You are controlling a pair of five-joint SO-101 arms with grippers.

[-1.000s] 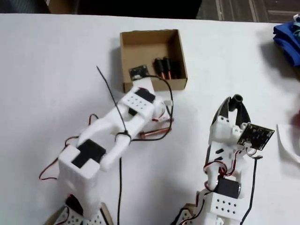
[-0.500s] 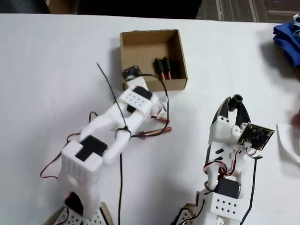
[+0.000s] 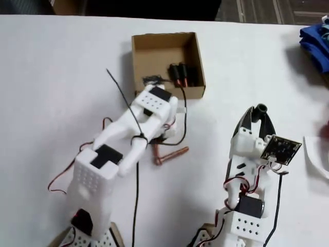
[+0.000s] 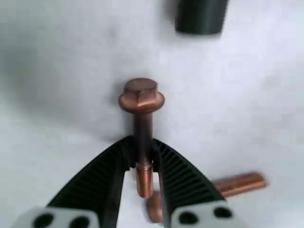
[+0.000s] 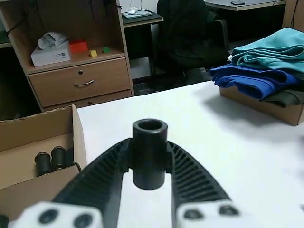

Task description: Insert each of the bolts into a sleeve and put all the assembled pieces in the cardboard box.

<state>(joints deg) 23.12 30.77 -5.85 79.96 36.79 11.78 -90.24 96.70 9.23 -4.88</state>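
My left gripper (image 4: pixel 141 142) is shut on the shank of a copper bolt (image 4: pixel 141 102), head pointing away, just above the white table. A second copper bolt (image 4: pixel 235 184) (image 3: pixel 172 154) lies loose on the table beside it. A black sleeve (image 4: pixel 200 16) sits past the held bolt's head. In the high view the left arm (image 3: pixel 149 110) stands just in front of the cardboard box (image 3: pixel 138 56), covering its own gripper. My right gripper (image 5: pixel 149 156) is shut on an upright black sleeve (image 5: pixel 149 152) (image 3: pixel 259 109), to the right of the box (image 5: pixel 78 137). Two assembled pieces (image 3: pixel 180 74) (image 5: pixel 50 159) lie in the box.
Folded blue cloth (image 3: pixel 314 43) (image 5: pixel 266 76) lies at the table's far right edge. A white curved object (image 3: pixel 313 159) sits at the right edge. A black cable (image 3: pixel 182 118) loops from the left wrist over the table. Bare table lies between the two arms.
The left arm has moved slightly forward and tilted, its wrist camera swinging over the box's near wall. The loose bolt has shifted slightly nearer. The right arm has stayed still with its sleeve.
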